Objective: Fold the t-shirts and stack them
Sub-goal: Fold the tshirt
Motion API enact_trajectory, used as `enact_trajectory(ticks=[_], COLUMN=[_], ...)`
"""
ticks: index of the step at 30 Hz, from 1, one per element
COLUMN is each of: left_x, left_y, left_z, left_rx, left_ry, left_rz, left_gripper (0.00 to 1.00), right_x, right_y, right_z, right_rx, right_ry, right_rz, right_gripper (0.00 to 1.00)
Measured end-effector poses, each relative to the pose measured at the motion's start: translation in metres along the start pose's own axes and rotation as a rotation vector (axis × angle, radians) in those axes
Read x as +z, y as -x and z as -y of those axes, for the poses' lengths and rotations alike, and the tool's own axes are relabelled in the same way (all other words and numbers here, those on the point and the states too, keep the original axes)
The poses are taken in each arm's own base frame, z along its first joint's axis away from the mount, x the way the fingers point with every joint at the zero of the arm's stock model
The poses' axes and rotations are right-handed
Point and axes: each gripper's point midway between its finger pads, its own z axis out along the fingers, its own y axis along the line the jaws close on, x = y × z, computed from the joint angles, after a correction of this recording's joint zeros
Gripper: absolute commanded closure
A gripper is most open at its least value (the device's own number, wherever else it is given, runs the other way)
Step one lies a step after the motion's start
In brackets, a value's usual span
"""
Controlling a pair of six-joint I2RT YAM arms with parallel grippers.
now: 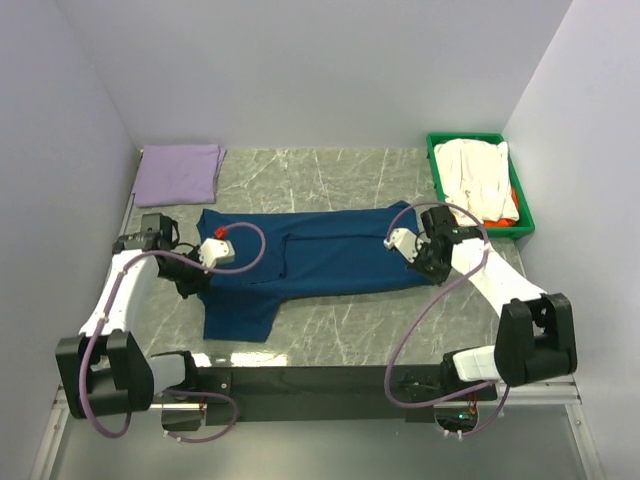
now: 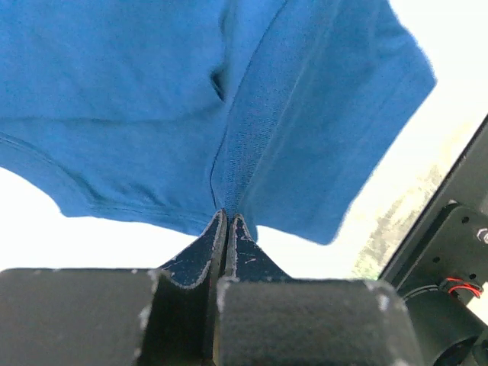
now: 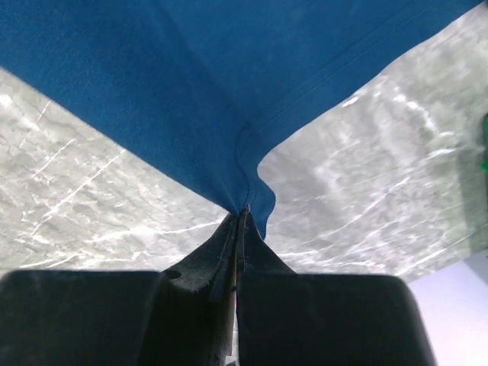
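Note:
A navy blue t-shirt (image 1: pixel 320 255) lies spread across the middle of the marble table, one sleeve hanging toward the near edge. At its left end, my left gripper (image 1: pixel 197 280) is shut on a pinch of the blue cloth (image 2: pixel 229 152); the left wrist view shows the fingers (image 2: pixel 227 216) closed on a ridge of fabric. My right gripper (image 1: pixel 428 265) is shut on the shirt's right edge, and the right wrist view shows the jaws (image 3: pixel 242 212) pressed together on a corner of blue cloth (image 3: pixel 191 91). A folded pale lavender t-shirt (image 1: pixel 180 172) lies at the back left.
A green plastic bin (image 1: pixel 465 137) stands at the back right. It holds a crumpled white t-shirt (image 1: pixel 478 175) and a bit of an orange-red one (image 1: pixel 512 212). White walls close in the left, back and right sides. A black rail (image 1: pixel 320 380) runs along the near edge.

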Motion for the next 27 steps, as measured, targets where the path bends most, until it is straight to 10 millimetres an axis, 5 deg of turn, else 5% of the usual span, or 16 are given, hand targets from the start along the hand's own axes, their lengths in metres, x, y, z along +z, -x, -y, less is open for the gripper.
enact_trajectory(ticks=[13,20,25,27], left_x=[-0.002,0.021,0.042,0.051], left_y=[0.043,0.057,0.052,0.047], left_z=[-0.061,-0.116,-0.138,-0.143], left_rx=[-0.115,-0.235,-0.305,-0.331], left_ry=[0.000,0.013,0.010,0.009], left_rz=[0.074,0.097,0.090,0.079], left_gripper=[0.99,0.99,0.99,0.89], right_x=[0.007,0.039,0.065,0.074], right_y=[0.054,0.073,0.084,0.088], right_z=[0.071,0.109,0.127,0.133], right_rx=[0.018,0.032,0.035,0.038], right_ry=[0.018,0.040,0.059,0.059], right_rz=[0.011,-0.016,-0.036,-0.042], right_gripper=[1.00,1.00,1.00,1.00])
